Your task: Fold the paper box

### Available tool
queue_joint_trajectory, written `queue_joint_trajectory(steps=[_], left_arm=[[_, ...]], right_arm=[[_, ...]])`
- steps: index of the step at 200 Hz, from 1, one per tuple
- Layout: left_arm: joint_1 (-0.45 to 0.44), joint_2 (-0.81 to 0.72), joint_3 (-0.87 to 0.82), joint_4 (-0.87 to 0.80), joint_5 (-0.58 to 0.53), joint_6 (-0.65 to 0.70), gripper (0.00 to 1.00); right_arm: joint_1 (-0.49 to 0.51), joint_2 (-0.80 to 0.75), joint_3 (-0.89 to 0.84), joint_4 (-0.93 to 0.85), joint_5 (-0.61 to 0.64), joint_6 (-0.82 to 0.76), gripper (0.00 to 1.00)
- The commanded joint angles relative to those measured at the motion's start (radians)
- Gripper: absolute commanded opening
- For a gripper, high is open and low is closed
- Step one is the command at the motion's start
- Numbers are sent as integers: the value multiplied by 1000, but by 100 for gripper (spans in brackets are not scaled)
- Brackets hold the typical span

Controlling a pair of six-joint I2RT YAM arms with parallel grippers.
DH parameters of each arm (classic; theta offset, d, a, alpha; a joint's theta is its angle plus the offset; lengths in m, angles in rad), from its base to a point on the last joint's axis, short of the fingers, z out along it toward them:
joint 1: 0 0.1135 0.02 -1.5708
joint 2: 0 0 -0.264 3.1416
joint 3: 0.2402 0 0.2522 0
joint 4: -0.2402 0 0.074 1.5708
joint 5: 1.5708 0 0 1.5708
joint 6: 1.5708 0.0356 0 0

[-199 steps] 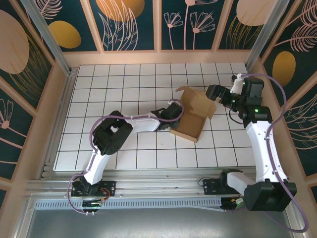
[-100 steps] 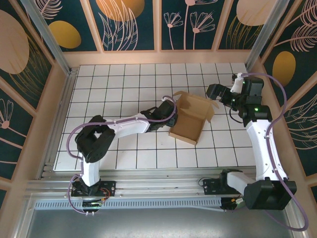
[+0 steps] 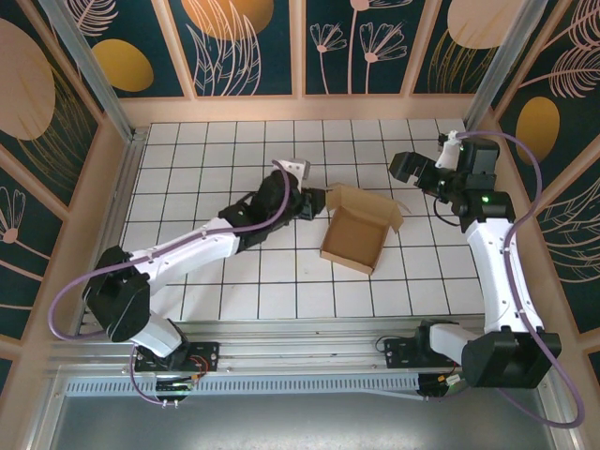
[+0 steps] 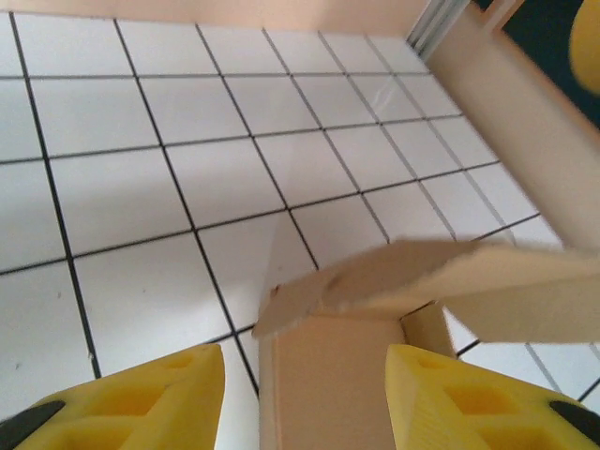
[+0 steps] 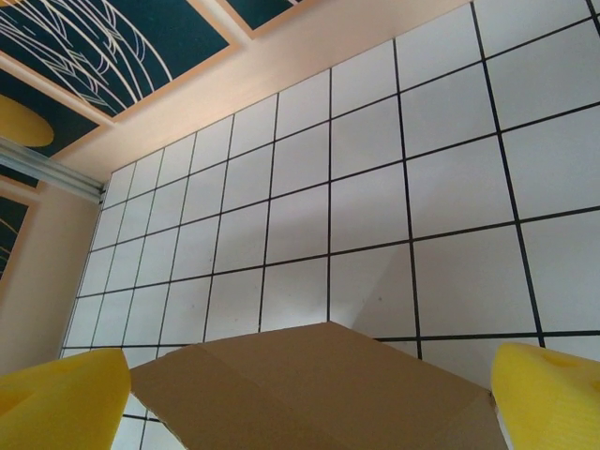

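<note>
Paper box (image 3: 356, 231), one (part-folded), between left hand (image 3: 313, 201), right hand (image 3: 401, 174)

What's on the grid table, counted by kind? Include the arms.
Paper box: 1
Robot arms: 2 (left arm, right arm)
Total: 3
</note>
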Motion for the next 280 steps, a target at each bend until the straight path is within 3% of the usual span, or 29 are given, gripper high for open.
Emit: queue_joint_trajectory(steps=[1, 32, 72, 101, 117, 137, 156, 188, 216, 247, 280], left_arm=[[61, 17, 42, -8, 174, 27, 49], [92, 38, 94, -114, 257, 167, 48], [144, -35, -40, -92, 367, 295, 48], [153, -6, -83, -61, 391, 393, 49], [153, 16, -123, 27, 455, 439, 51], [153, 28, -163, 133, 470, 451, 74], [152, 33, -182, 207, 466, 474, 84], [152, 133, -106, 173, 508, 561, 88], [152, 247, 11, 137, 570, 565, 88], [153, 297, 46, 185, 538, 539, 86], [152, 347, 102, 148, 519, 542, 80]], right_arm=[[-4, -3, 10, -19, -34, 9, 99], [-30, -67, -23, -97, -2, -2, 99], [-140, -257, -203, -138, 20, -31, 99], [-189, -403, -410, -12, -132, -51, 81], [-189, -468, -518, 92, -183, -33, 79], [-186, -526, -601, 172, -177, -43, 77], [-184, -573, -643, 265, -158, -63, 79], [-157, -525, -750, 498, -120, -81, 78], [-69, -440, -811, 685, -68, -141, 75], [24, -346, -801, 714, -23, -180, 67], [36, -351, -807, 710, 74, -156, 56]])
